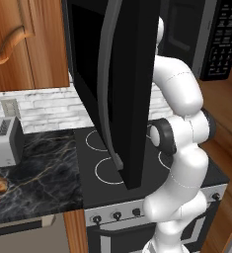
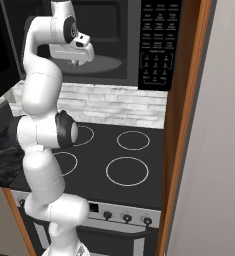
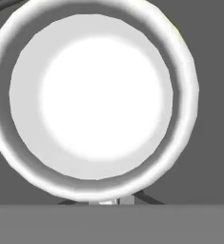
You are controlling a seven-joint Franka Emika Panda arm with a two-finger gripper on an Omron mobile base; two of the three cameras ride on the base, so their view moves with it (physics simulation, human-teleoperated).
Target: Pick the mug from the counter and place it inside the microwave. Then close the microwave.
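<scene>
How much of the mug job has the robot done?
Done: the mug is off the counter, gone from beside the toaster. In hand: the gripper is inside the microwave over its turntable, shut on the mug's rim. Left: set it down, let go and shut the open door.

The arm [image 2: 41,135] is glossy white, built of fat rounded segments with smooth, swollen shells. Faint dashed seam lines ring the shells where segments meet. Black round caps sit at the joints, one large at mid-height and a smaller one near the top. The wrist ends in a flat, pale grey block carrying the pincer [image 2: 75,62].
</scene>
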